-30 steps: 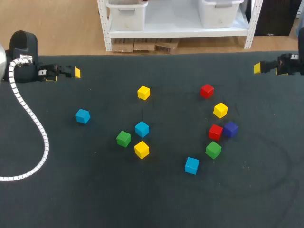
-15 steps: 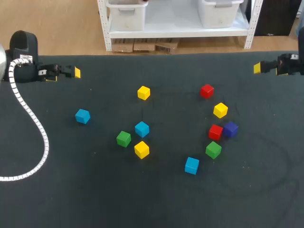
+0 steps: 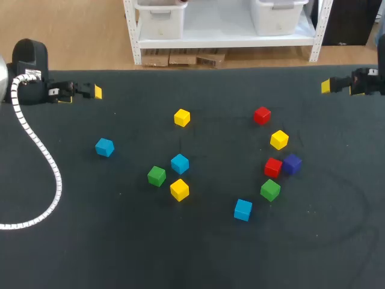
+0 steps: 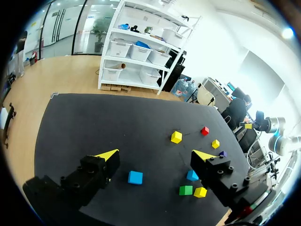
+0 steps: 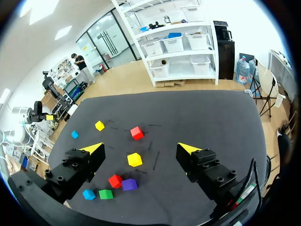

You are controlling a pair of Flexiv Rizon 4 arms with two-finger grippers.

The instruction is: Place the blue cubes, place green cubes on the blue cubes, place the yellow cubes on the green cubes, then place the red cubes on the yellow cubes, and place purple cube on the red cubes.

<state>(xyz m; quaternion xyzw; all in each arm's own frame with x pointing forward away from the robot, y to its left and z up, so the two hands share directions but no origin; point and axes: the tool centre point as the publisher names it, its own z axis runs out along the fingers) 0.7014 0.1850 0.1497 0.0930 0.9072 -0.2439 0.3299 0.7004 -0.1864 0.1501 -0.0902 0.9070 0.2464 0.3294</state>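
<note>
Loose cubes lie scattered on the black table (image 3: 337, 241). Three blue cubes (image 3: 104, 147) (image 3: 180, 163) (image 3: 243, 209) sit left, centre and front. Two green cubes (image 3: 156, 176) (image 3: 270, 189), three yellow cubes (image 3: 181, 117) (image 3: 279, 139) (image 3: 179, 189), two red cubes (image 3: 261, 115) (image 3: 273, 167) and a purple cube (image 3: 292, 164) are spread among them. None is stacked. My left gripper (image 3: 96, 91) (image 4: 155, 154) hovers open at the far left, a blue cube (image 4: 135, 177) under it. My right gripper (image 3: 325, 86) (image 5: 139, 147) stands open at the far right, a red cube (image 5: 137, 133) ahead of it.
A white ribbed cable (image 3: 42, 156) from my left arm loops over the table's left side. The red and purple cubes at the right touch or nearly touch each other.
</note>
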